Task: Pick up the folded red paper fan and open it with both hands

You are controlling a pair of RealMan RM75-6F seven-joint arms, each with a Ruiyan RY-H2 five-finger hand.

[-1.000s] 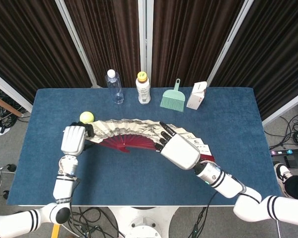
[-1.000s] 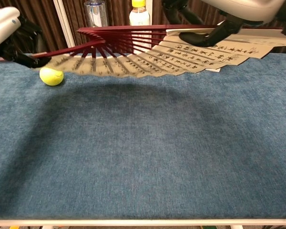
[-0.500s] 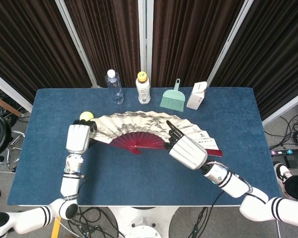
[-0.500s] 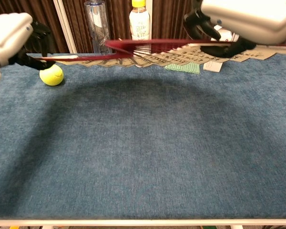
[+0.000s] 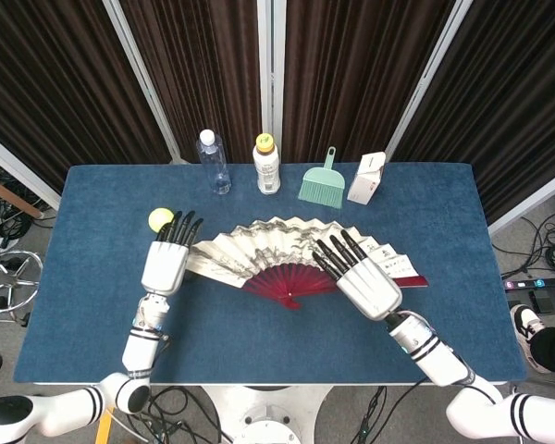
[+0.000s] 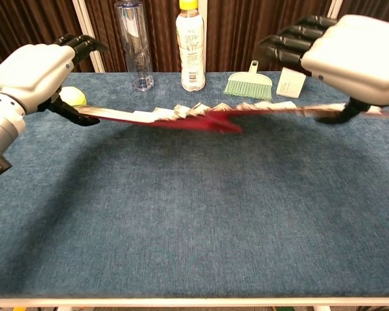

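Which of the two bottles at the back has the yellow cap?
The white bottle with a label, standing beside the green brush. The clear plastic bottle to its left has a white cap.

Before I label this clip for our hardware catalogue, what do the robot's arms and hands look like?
Both arms are glossy white with black ring bands at the joints. The left hand and right hand have smooth white boxy backs and black fingers. A silver metal collar sits at each wrist. No sleeves or loose cables show on them.

Open red-ribbed paper fan (image 5: 287, 254) with dark calligraphy columns, too small to read, white carton (image 5: 366, 178) markings likewise illegible
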